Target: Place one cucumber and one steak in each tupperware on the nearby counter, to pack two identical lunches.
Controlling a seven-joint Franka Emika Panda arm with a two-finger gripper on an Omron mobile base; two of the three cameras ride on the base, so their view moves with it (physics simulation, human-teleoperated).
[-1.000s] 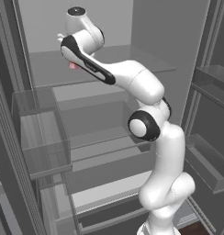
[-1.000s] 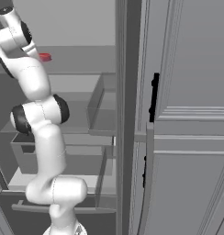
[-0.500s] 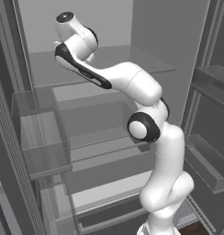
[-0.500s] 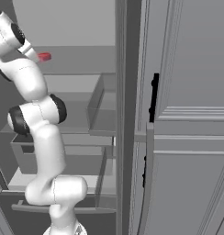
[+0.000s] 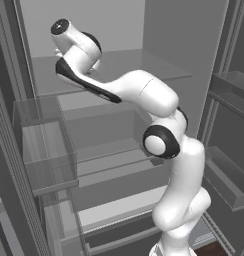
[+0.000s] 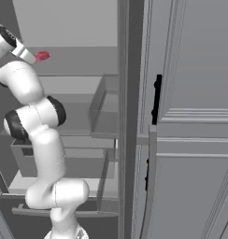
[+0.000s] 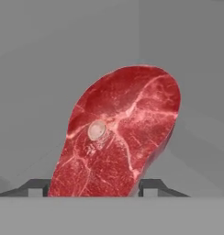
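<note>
While the arm reaches high into the open refrigerator, the hand [image 7: 93,189] sits at the near end of the steak [image 7: 120,137], which it holds up off the upper shelf [image 5: 144,67] of the compartment. From the right base view, the steak [image 6: 41,56] shows as a small red slab at the tip of the outstretched arm, near the front of that shelf.

Position relative to the hand: in the hand view, the two dark fingertips [image 7: 38,187] stand on either side of the steak's broad lower edge, one at each flank. The jaws are narrowed to roughly the width of the meat. The pads already press on it.

Handling judgement:
- Raw meat is soft and pliable; expect it to sag when lifted by one end.
- Its surface is likely slick, so a shallow pinch may slip.
- It is light and not fragile; firm closure should do no harm.

Recommended hold: across the narrow dimension, close to the thick marbled part around the pale bone spot [image 7: 96,131], deep enough that both pads bear fully on the flanks.
</note>
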